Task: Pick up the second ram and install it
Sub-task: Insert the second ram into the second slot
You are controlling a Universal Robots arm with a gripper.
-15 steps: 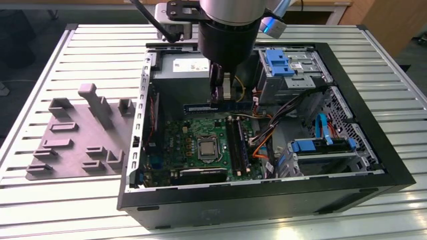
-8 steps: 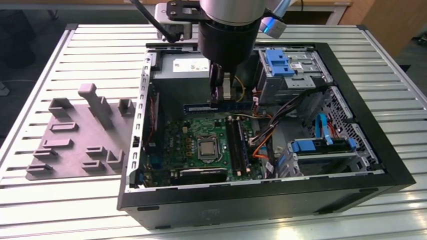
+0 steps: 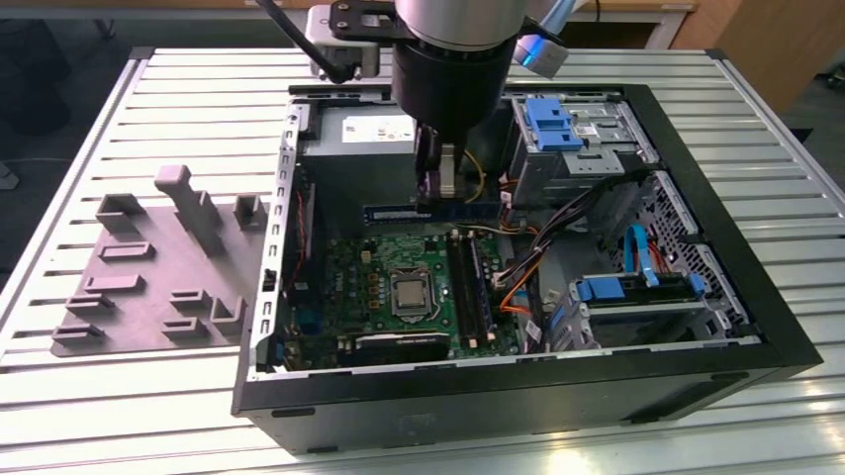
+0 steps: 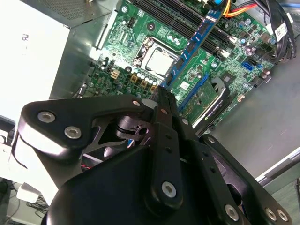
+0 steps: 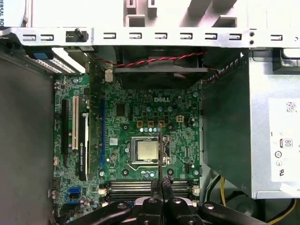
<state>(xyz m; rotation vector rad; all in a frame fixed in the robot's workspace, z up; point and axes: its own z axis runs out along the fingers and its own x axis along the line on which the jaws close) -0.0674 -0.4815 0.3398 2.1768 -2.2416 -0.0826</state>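
Holding the second ram (image 3: 392, 211) over the motherboard (image 3: 370, 272), installing not yet done.
Gripping with jaws closed on its middle, suspending it above the motherboard, crosswise to the memory slots (image 3: 466, 282); probably needing turning into line before lowering.

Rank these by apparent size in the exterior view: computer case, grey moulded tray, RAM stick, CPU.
1. computer case
2. grey moulded tray
3. RAM stick
4. CPU
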